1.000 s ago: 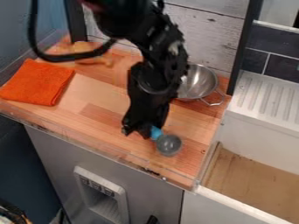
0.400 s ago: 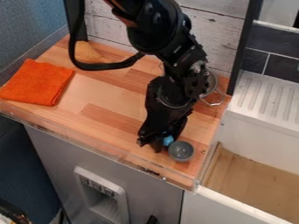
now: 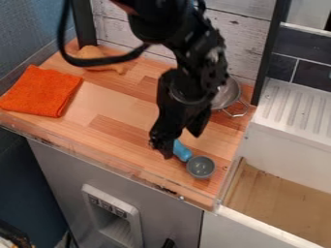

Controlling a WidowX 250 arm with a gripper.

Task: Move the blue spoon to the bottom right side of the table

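Grey panelling (image 3: 161,218) stands below the worktop's front edge. Blue spoon (image 3: 182,151): located on the wooden worktop (image 3: 123,131), near its front right corner, grey bowl end towards that corner, handle slanting back to the left. Gripper (image 3: 182,145): at the handle, fingers spread apart. Orange cloth (image 3: 40,92): lies at the left side. Metal bowl (image 3: 227,95): at the back right, partly hidden behind the arm. Tan object (image 3: 93,51): at the back left, near the plank wall (image 3: 239,36); identity undetermined.
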